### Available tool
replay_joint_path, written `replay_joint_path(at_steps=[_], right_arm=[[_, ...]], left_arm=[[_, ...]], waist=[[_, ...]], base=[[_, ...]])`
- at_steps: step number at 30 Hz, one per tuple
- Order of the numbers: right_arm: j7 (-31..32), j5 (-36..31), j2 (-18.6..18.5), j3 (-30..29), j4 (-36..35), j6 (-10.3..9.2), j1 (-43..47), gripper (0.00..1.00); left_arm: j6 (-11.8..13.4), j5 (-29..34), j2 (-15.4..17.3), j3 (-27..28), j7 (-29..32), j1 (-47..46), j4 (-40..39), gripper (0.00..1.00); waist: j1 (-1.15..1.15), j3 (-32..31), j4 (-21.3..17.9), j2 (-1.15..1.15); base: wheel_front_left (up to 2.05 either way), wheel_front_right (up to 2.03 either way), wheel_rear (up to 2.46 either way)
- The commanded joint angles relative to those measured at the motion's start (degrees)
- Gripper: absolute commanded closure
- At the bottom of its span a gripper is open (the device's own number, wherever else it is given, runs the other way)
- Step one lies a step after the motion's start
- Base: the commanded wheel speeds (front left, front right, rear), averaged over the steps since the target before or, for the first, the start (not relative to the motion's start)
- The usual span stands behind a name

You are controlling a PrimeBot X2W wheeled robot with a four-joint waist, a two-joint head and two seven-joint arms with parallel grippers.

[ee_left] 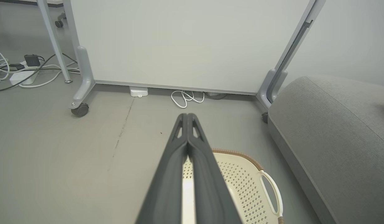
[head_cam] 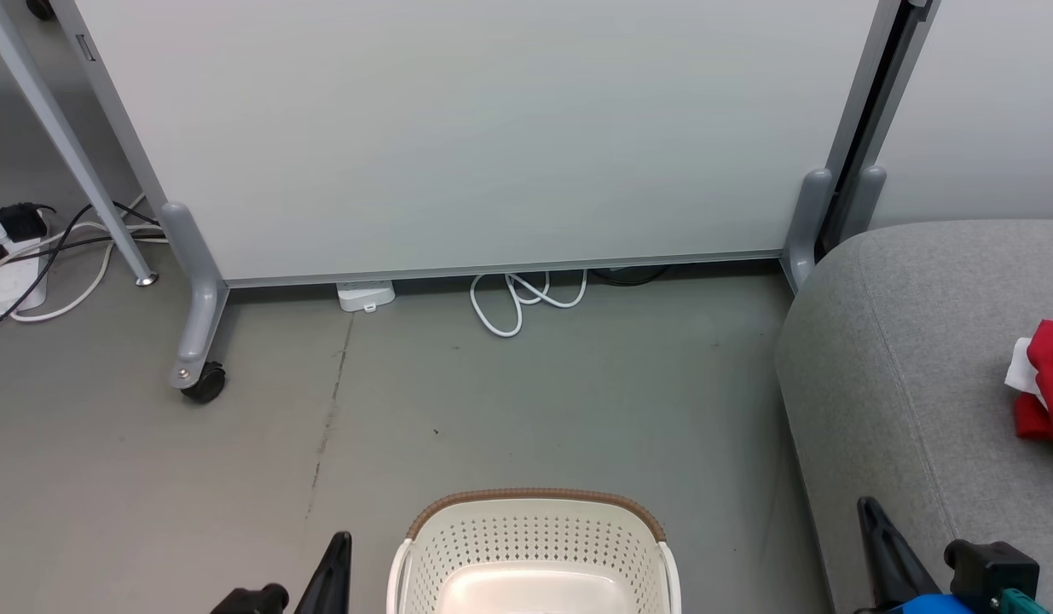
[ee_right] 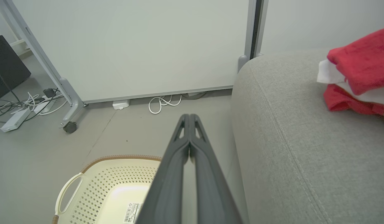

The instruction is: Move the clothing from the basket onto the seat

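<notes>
Lying on the seat [ee_right: 288, 149], clothing [ee_right: 363, 59] apart from left fingers [ee_left: 168, 174] and right fingers [ee_right: 205, 174], both closed, empty

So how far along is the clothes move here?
Looks done: the red clothing lies piled on the grey seat, and the basket shows a bare bottom. In hand: nothing; the left gripper and right gripper are shut, empty. Left: apparently nothing, though the basket's near end is hidden.

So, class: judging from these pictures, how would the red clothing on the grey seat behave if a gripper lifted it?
Probably floppy: the clothing lies in soft, uneven folds on the seat. Likely light for its bulk, being fleecy-looking fabric. Its fuzzy surface suggests it would not slip easily.
</notes>
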Motion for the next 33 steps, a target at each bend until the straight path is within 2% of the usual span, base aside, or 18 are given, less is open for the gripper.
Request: replay_joint_path(at_steps=[1, 4, 20, 33], right_arm=[[0.1, 0.3, 0.1, 0.0, 0.6, 0.0, 0.0, 1.0], [0.2, 1.1, 0.2, 0.0, 1.8, 0.0, -0.1, 1.0], [3.1, 18.6, 0.0, -0.2, 1.2, 0.0, -2.4, 1.0], [4.9, 29.8, -0.1, -0.3, 0.9, 0.01, -3.9, 1.0]], left_arm=[[0.0, -0.3, 0.0, 0.0, 0.1, 0.3, 0.5, 1.0], [0.0, -1.1, -0.1, 0.2, 0.3, 0.9, 1.4, 1.0], [0.0, -17.1, -0.3, 3.4, 4.4, -1.3, -1.4, 1.0], [0.0, -27.3, -0.4, 5.5, 7.1, -2.7, -3.2, 1.0]], waist=[[0.0, 0.0, 0.0, 0.0], [0.0, 0.0, -0.1, 0.0], [0.0, 0.3, -0.7, 0.0], [0.0, 0.5, -1.2, 0.0]], base=[[0.0, 0.0, 0.0], [0.0, 0.0, 0.0], [0.0, 0.0, 0.0], [0.0, 0.0, 0.0]])
